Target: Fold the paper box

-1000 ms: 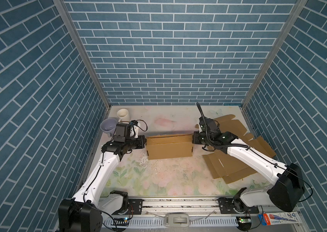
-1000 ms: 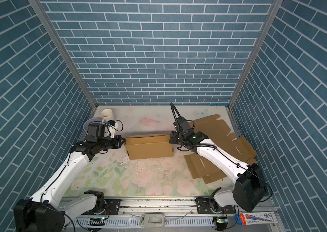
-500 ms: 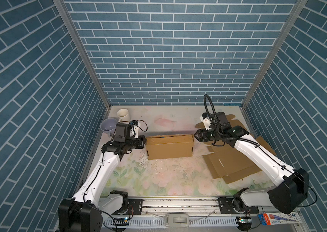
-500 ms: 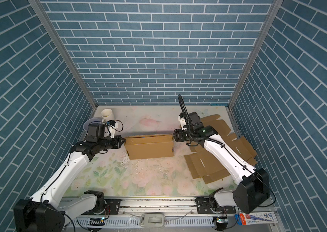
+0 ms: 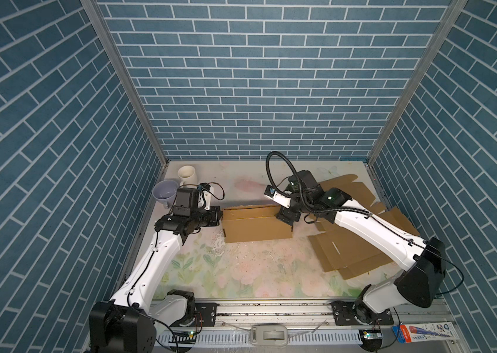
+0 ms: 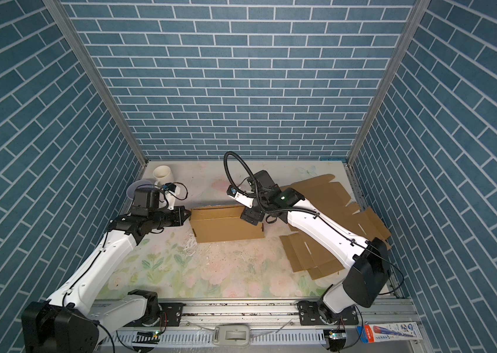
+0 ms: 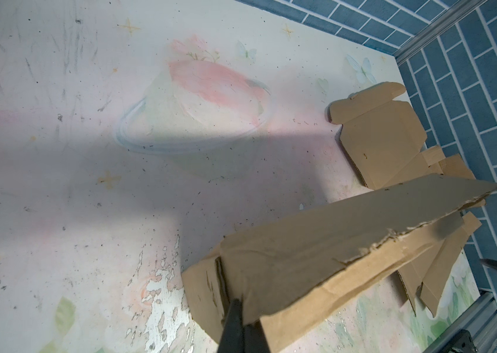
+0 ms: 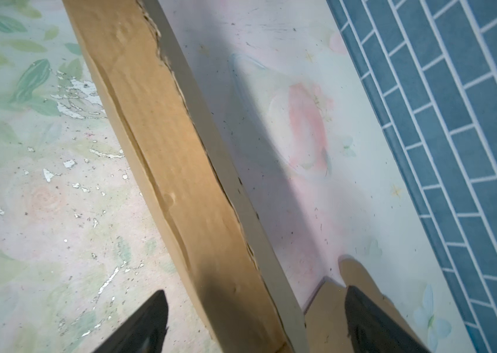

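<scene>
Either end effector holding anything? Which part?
Left end effector pinches the brown cardboard box by its near end; right end effector open, holds nothing.

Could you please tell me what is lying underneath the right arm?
Flattened cardboard sheets lie on the table beneath the right arm, reaching toward the back wall. The arm covers their middle, so how many overlap there cannot be seen.

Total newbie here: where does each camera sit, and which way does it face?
Top views: paired lenses high above the front rail, facing down on the flowered table; both arms whole.
Left wrist: on the left arm, facing along the shut left gripper pinching the brown cardboard box; only its tips show.
Right wrist: on the right arm, facing down past the open right gripper, its fingers astride the box.
Shared: every view shows the box; top views nearly match.
</scene>
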You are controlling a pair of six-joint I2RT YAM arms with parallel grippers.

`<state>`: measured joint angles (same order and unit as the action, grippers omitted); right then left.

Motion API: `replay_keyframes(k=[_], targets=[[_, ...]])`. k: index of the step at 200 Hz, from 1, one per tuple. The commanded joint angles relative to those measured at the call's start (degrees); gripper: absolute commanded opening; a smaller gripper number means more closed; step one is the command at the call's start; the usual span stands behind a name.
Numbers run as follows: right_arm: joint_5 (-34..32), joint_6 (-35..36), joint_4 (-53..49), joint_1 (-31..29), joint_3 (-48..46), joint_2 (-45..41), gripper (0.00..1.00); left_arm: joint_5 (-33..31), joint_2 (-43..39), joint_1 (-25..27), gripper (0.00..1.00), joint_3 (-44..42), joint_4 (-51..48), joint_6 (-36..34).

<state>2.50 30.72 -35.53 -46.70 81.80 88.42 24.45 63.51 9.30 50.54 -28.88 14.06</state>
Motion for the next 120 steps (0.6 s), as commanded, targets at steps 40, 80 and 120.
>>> replay_keyframes(k=[40,80,120], targets=[[7.74,9.33,-2.0,-2.53,6.43,6.0,0.89,-0.98,1.53,0.54,0.0,-1.06,-6.78,-1.21],[3.35,10.74,-0.31,-5.07,6.2,9.24,0.85,-0.79,1.21,0.54,0.0,-1.15,-6.63,-1.29],[-1.82,12.23,0.91,-6.69,5.32,10.2,0.78,-0.52,0.92,0.63,0.0,-1.01,-6.72,-1.28]])
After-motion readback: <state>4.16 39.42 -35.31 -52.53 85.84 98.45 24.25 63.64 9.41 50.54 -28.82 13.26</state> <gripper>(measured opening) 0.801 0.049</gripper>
